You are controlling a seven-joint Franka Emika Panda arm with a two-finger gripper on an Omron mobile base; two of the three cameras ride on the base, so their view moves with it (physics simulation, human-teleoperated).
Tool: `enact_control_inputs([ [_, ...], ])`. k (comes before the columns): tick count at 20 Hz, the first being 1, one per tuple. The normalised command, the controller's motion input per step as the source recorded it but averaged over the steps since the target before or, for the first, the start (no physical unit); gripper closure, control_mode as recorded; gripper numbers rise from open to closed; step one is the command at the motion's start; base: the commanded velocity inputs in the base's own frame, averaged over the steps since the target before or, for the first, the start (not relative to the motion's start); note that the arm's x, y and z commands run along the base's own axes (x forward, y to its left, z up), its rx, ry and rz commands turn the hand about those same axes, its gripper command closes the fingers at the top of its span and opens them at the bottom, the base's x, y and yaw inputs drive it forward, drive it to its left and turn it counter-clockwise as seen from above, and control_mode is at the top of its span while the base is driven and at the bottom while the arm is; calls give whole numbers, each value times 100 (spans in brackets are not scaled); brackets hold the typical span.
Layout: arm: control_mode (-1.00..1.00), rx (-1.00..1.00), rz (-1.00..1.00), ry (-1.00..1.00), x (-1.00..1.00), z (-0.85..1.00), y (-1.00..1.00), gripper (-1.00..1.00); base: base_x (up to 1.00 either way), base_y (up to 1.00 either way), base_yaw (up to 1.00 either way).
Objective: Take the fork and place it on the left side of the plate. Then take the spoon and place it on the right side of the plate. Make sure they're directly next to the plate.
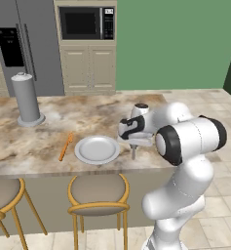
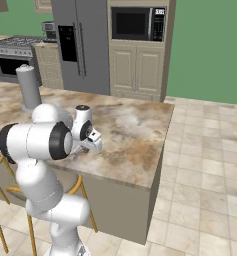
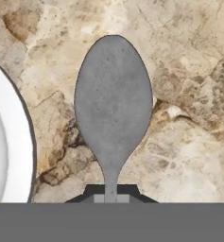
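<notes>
The grey metallic spoon (image 3: 113, 108) is held roughly level in my gripper (image 3: 111, 194), which is shut on its handle. In the left base view the gripper (image 1: 134, 147) holds the spoon (image 1: 133, 155) low over the marble counter, just right of the round grey-white plate (image 1: 97, 149). The plate's rim (image 3: 12, 142) curves along the left edge of the hand view, a short gap away from the spoon. I cannot tell whether the spoon touches the counter. The orange fork (image 1: 66, 146) lies flat on the counter close to the plate's left side.
A tall grey cylinder on a round base (image 1: 25, 97) stands at the counter's back left. Two stools (image 1: 97, 193) sit under the counter's near edge. The counter's right end (image 2: 160, 145) drops to a tiled floor.
</notes>
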Motion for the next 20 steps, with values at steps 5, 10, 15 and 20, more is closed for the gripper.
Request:
enact_control_inputs([
  [5,-100,0,-9,0,35,-16,8,100,0,0,0],
  [10,-100,0,-6,0,29,-21,8,100,0,0,0],
  [15,-100,0,-1,0,30,-20,2,100,0,0,0],
  [20,-100,0,0,0,20,-18,0,100,0,0,0],
])
